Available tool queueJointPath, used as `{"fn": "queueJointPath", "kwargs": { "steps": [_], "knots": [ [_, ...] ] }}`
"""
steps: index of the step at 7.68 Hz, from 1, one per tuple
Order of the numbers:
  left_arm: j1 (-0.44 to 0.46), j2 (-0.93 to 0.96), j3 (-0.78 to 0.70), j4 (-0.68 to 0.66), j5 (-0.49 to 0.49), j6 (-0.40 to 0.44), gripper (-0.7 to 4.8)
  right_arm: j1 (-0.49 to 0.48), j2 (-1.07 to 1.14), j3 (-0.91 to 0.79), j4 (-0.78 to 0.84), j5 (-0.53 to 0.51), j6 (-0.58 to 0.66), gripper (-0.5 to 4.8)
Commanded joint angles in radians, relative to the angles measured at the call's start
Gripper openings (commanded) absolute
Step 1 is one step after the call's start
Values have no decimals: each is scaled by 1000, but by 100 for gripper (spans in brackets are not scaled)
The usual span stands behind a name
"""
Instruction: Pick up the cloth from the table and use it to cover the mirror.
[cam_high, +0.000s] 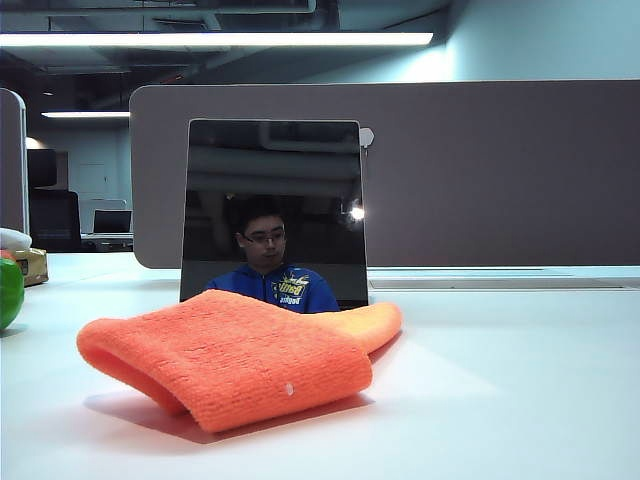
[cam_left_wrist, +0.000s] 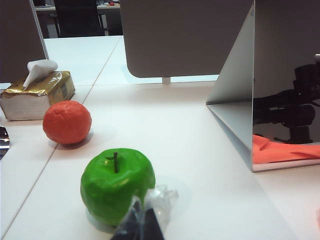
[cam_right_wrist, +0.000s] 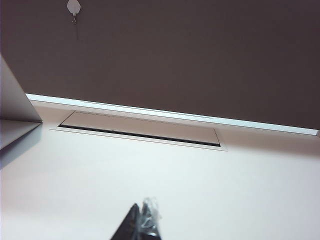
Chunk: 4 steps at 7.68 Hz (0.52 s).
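Exterior view shows the cloth (cam_high: 235, 352) lying nearest, folded over into a soft, thick heap on the white table (cam_high: 520, 400). It is bright orange and fuzzy, with a paler yellow-orange side peeking out at the back. A small white speck sits on its front fold. Just behind the cloth stands the mirror (cam_high: 273, 205), upright, with rounded top corners and dark glass. The glass shows a person in a blue shirt and glasses. Behind the mirror runs a big grey partition panel (cam_high: 500, 170).

Neither arm shows in the exterior view. In the left wrist view, the left gripper (cam_left_wrist: 144, 222) is low over the table with its fingers pressed together, holding nothing. Right in front of it sits a green apple (cam_left_wrist: 117, 184). Farther off is an orange ball (cam_left_wrist: 67, 122), then a tissue box (cam_left_wrist: 37, 94). Off to one side the mirror's edge shows a bit of orange cloth in its glass.

In the right wrist view, the right gripper (cam_right_wrist: 142, 225) is also pinched closed and empty, over bare table. Beyond it lies a flat hatch (cam_right_wrist: 140, 129) set in the tabletop, then the grey panel.
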<state>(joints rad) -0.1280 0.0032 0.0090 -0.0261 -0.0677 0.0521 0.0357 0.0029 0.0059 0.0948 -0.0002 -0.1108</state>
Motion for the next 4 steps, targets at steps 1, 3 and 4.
{"fn": "queueJointPath", "kwargs": {
  "steps": [1, 3, 4],
  "knots": [
    [-1, 0, 2, 6, 3, -1, -3, 0, -1, -2, 14, 1, 2, -1],
    [-1, 0, 2, 6, 3, 0, -3, 0, -1, -2, 11, 1, 2, -1],
    [-1, 0, 7, 19, 96, -16, -5, 0, -1, 11, 13, 1, 2, -1]
  ]
}}
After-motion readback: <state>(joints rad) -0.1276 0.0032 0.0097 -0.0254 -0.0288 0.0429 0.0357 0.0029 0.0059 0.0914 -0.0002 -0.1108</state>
